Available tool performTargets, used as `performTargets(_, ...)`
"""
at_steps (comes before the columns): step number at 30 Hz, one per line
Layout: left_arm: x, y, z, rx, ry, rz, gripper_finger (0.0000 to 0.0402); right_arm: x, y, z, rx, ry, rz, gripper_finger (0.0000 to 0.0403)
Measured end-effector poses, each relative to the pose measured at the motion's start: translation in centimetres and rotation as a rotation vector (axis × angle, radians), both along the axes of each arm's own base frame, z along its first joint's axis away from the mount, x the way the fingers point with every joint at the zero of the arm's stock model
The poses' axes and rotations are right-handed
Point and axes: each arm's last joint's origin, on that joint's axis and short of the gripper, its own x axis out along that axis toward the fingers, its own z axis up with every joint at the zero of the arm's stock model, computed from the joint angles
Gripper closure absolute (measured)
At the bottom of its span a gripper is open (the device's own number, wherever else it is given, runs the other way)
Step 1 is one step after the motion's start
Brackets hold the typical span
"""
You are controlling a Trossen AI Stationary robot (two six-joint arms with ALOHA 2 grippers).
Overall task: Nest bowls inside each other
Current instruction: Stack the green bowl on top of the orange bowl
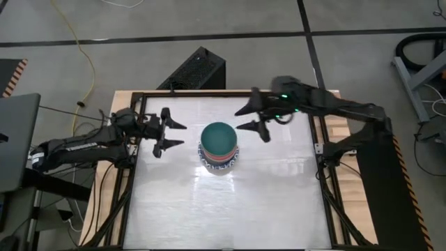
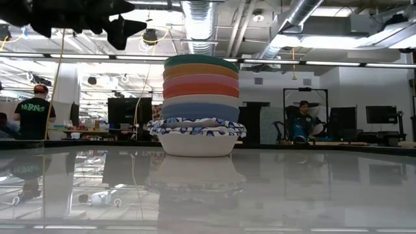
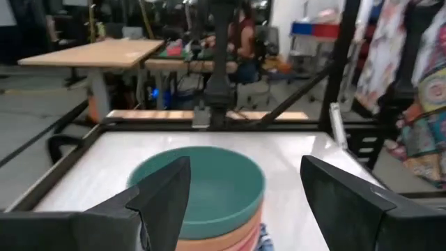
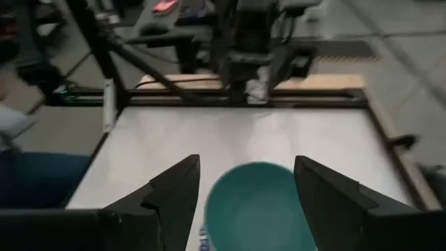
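Stack (image 1: 219, 148): bowls nested mid-worktop, green on top, so I judge nesting done.
Left tool (image 1: 174, 135): spread, empty, left of stack.
Right tool (image 1: 252, 119): spread, empty, right of stack.

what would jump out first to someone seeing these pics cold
A tall stack of nested round bowls stands mid-table, a dark green bowl on top and a white bowl with a blue-patterned rim at the bottom. The left gripper and right gripper hang open and empty on either side.
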Motion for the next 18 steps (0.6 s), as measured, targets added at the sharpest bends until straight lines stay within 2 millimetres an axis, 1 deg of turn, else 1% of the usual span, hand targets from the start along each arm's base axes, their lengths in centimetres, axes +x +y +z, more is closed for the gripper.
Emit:
performTargets(2,0.2,-0.2,-0.7,-0.005,-0.028,-0.018,0.0141,-1.4,0.7,1.0,-0.029,-0.028,-0.038,0.0148)
performTargets(5,0.9,-0.5,-1.0,-0.006,-0.069,-0.021,0.0141,-2.9,1.7,1.9,-0.055,-0.057,-0.079,0.0148)
performTargets(8,1.9,-0.7,-1.5,-0.007,-0.061,-0.021,0.0141,-3.9,2.5,2.4,-0.072,-0.066,-0.100,0.0148)
performTargets(13,4.0,-1.1,-2.9,-0.006,-0.007,-0.026,0.0141,-4.0,3.3,1.9,-0.063,-0.018,-0.093,0.0148)
performTargets(18,5.7,-1.4,-3.7,0.009,-0.032,-0.024,0.0141,-3.7,3.7,1.5,-0.069,0.016,-0.088,0.0148)
